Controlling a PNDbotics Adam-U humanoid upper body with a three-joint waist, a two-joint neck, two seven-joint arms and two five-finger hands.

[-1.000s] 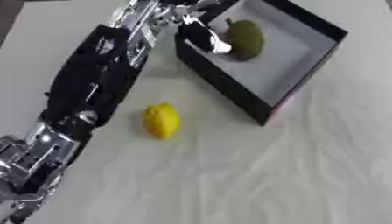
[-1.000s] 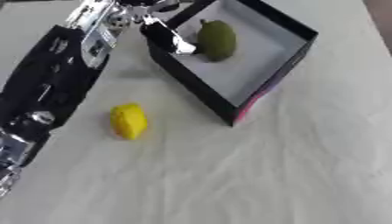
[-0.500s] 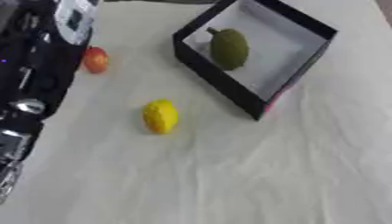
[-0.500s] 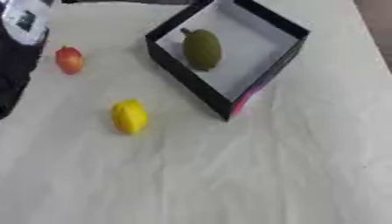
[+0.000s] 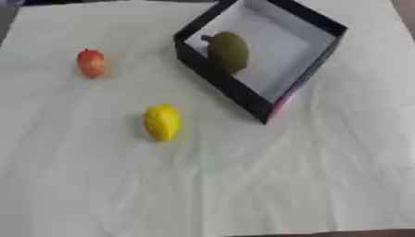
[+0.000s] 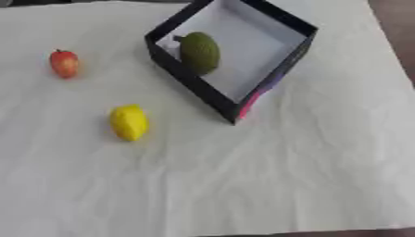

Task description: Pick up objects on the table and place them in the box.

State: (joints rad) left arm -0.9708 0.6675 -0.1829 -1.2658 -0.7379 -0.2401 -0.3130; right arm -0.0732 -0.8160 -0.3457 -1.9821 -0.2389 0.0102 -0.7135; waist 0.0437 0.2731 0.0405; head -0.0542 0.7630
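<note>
A black box (image 5: 235, 90) with a pale inside stands at the upper middle of the table, turned at an angle. A green oval fruit (image 5: 228, 51) lies inside it against the near-left wall. On the white cloth, a yellow lemon (image 5: 162, 121) lies in front of the box to its left. A small red fruit (image 5: 91, 62) sits further left and back. Neither of my hands shows in either view.
The white cloth (image 6: 267, 176) covers the table and is wrinkled across the near half. A dark edge of the table shows at the bottom right corner (image 6: 381, 231) and along the right side.
My left arm, which reached over the box's left wall a second ago, has drawn back out of view to the left. The green fruit stays in the box. The red fruit now shows.
</note>
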